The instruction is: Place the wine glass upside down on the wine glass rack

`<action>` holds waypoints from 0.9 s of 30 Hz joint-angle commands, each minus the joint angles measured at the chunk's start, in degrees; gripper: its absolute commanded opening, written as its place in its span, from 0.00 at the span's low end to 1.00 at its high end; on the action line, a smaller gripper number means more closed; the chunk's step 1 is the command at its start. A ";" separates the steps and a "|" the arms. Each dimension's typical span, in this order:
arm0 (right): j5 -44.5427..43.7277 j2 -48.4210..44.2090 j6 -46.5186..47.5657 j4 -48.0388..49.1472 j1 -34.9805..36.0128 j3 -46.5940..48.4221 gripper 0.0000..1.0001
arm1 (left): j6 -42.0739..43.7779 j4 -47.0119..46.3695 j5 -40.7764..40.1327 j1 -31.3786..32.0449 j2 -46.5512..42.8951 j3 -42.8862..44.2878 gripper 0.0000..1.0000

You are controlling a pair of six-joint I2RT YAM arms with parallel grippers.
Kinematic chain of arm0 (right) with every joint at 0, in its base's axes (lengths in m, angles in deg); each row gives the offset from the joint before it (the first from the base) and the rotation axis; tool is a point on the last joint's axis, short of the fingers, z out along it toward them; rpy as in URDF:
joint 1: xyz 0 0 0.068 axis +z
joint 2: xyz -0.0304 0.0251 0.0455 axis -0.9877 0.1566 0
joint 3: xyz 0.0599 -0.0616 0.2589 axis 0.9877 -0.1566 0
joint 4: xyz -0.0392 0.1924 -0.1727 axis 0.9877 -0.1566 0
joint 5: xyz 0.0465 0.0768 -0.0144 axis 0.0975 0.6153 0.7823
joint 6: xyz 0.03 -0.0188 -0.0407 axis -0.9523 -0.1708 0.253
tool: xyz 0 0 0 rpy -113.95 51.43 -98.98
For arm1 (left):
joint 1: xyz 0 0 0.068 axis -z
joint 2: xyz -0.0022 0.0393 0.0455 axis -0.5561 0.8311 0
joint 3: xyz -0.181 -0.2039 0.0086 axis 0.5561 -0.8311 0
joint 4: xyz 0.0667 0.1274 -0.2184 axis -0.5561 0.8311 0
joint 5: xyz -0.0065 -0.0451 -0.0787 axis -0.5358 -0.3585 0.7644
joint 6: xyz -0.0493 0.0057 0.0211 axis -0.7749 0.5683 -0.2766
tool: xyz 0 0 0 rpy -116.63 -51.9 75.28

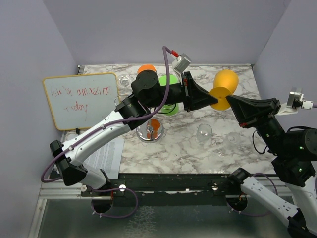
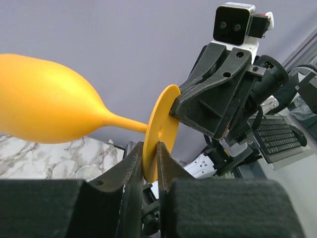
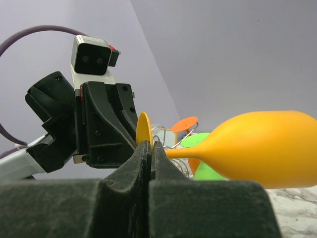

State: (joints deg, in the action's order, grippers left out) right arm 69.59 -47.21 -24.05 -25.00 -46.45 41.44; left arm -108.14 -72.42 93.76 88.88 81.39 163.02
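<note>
My left gripper (image 1: 210, 98) and right gripper (image 1: 232, 102) both clamp the level wine glass (image 1: 225, 80) by its foot; the wine glass rack (image 1: 146, 135) lies down-left, nearer the left gripper.

Top camera looks steeply down over the table (image 1: 173, 144); wrist cameras (image 2: 234, 22) face each other closely, sharing the wine glass (image 2: 44, 106).

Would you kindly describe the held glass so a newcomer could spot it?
Above the marble table, the left fingers and right fingers meet. Both pinch the foot of a wine glass lying sideways in the air. It alone is yellow; others are clear, orange or green.
</note>
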 commanded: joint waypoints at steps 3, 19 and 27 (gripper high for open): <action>5.37 -0.15 -0.84 4.63 0.18 -1.54 0.01 | 0.42 -0.49 1.27 -1.01 -2.43 0.30 0.13; 6.11 0.06 -1.49 5.25 0.19 -1.96 0.14 | -1.43 -5.99 3.96 -1.48 -3.62 -1.67 0.00; 4.68 -0.81 -1.39 4.99 0.19 -2.22 0.67 | 1.71 -6.30 6.87 -5.44 -5.33 0.59 0.00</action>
State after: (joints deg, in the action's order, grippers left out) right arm 74.22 -47.17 -25.56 -20.78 -46.45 39.65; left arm -108.36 -76.75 97.32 86.63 78.66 161.71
